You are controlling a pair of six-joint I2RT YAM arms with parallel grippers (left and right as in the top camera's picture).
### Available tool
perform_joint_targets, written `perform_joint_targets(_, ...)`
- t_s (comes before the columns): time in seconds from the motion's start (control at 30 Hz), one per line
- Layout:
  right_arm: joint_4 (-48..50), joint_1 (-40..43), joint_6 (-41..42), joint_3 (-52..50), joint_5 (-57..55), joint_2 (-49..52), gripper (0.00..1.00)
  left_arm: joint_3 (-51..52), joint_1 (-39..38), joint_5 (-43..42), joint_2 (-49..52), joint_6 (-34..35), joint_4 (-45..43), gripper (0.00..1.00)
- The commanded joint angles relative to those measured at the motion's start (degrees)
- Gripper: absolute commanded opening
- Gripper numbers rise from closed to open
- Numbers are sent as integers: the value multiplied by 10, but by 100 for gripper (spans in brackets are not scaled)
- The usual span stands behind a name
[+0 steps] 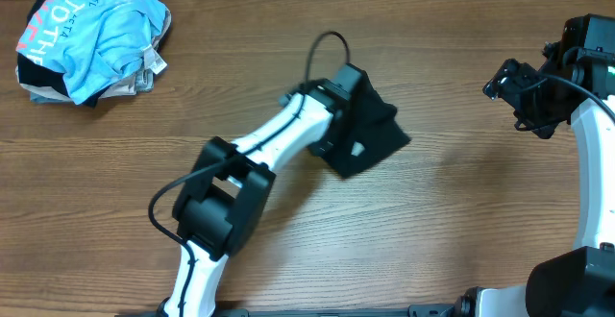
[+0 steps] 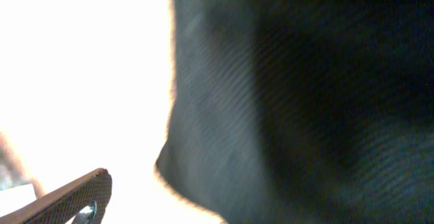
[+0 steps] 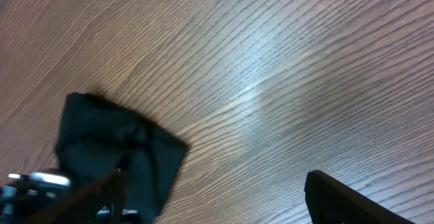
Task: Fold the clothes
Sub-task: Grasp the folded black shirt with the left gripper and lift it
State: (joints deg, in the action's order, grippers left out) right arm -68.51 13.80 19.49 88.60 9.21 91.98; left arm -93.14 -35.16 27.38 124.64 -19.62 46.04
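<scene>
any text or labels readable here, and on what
"OTH": seemingly part of the large pink-and-white lettering on the blue T-shirt; the rest is lost in folds.
Small print beside it: too small to read.
White label on the black shirt: too small to read.

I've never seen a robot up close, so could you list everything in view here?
Table: one, brown wood, under everything.
Polo shirt: one, black, bundled at the table's middle, beneath the left claw.
T-shirt: one, light blue with pink-and-white lettering, atop a pile, far left corner.
Other clothes: count unclear, dark and pale, under that T-shirt.
Arms: two, white with black joints; left arm reaches the middle, right arm at the right edge.
Claws: two, black; left grip unclear, right claw open, holding nothing.
</scene>
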Motion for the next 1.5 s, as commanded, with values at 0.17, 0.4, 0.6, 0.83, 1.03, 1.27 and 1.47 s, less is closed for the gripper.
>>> perform_joint_targets(0.17, 3, 1, -13, 4, 3, 0, 88, -149, -9, 18, 5, -31, 119, 100)
perform_joint_targets(0.4, 2, 1, -19, 4, 3, 0, 88, -281, -47, -245, 1, -64, 224, 100)
perform_joint_targets(0.6, -3, 1, -24, 4, 3, 0, 88, -254, -50, -287, 15, -49, 231, 100)
perform_joint_targets(0.83, -7, 1, -28, 3, 3, 0, 88, -188, -56, -294, 47, -43, 210, 100)
perform_joint_targets(1.03, -9, 1, -28, 3, 3, 0, 88, -185, -62, -288, 104, -42, 200, 100)
perform_joint_targets(1.27, -14, 1, -28, 3, 3, 0, 89, -185, -62, -266, 165, -22, 187, 96)
perform_joint_targets(1.47, -10, 1, -28, 3, 3, 0, 88, -187, -62, -183, 162, 41, 182, 36)
